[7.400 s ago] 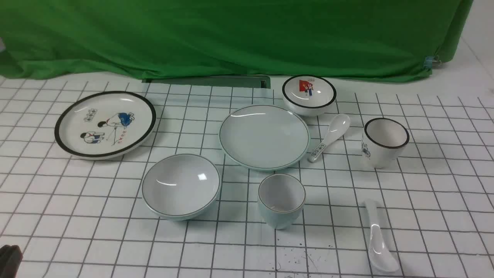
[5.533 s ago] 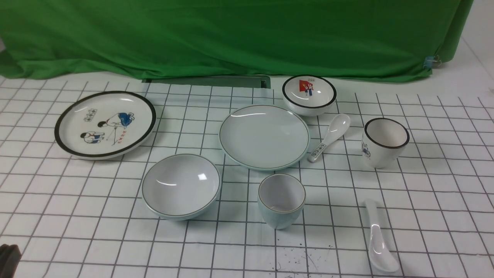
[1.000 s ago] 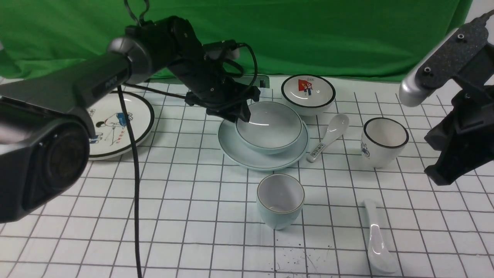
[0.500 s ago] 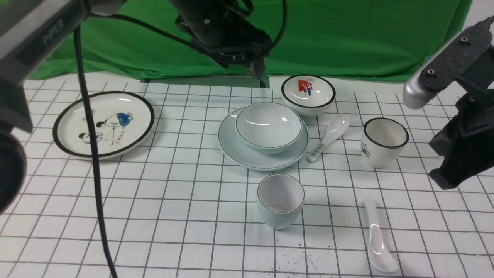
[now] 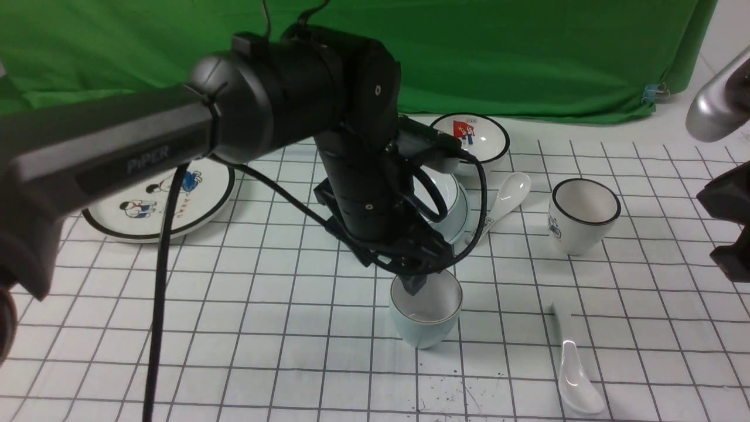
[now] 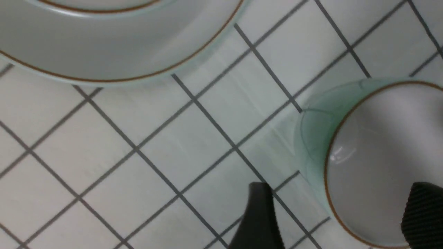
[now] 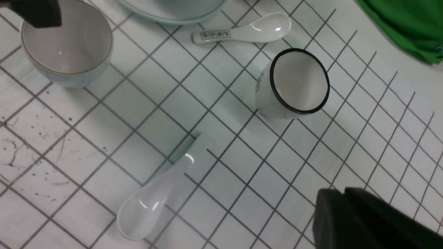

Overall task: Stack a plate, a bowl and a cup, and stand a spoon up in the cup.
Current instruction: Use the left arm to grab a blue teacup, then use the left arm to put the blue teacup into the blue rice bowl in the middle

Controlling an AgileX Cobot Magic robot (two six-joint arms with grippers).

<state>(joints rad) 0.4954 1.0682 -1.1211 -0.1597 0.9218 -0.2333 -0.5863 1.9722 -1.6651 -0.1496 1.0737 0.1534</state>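
We see the pale blue-green cup (image 5: 426, 316) standing upright on the gridded bench (image 5: 234, 351), near the middle, on the near side of the stacked dishes. The left gripper (image 5: 416, 285) hangs directly over it with its fingers (image 6: 259, 221) spread wide. In the left wrist view one finger is outside the cup's wall, over the bench. The other is over the white inside, and the rim passes between them. The front view shows only one dark tip dipping at the cup's far rim.

Just beyond the cup the bowl (image 5: 451, 190) sits in the plate (image 5: 459, 223). In the front view the left arm (image 5: 281, 111) covers most of both. The left wrist view shows the plate's near rim apart from the cup.

The plain white spoon (image 7: 155, 197) lies flat on the bench, near and right of the cup and well apart from it, with its scoop toward us.

The right gripper (image 7: 341, 197) is over the right side. Its dark fingers show close together in a corner of the right wrist view, and we cannot tell whether a gap parts them.

Right of the plate lies a patterned spoon (image 5: 507, 196), then a black-rimmed white cup (image 5: 584, 214). A small bowl with a red picture (image 5: 477, 138) sits at the far side and a cartoon plate (image 5: 176, 199) at far left.

We read "PiPER" on the left arm. The marks on the patterned spoon's handle are too small to read.
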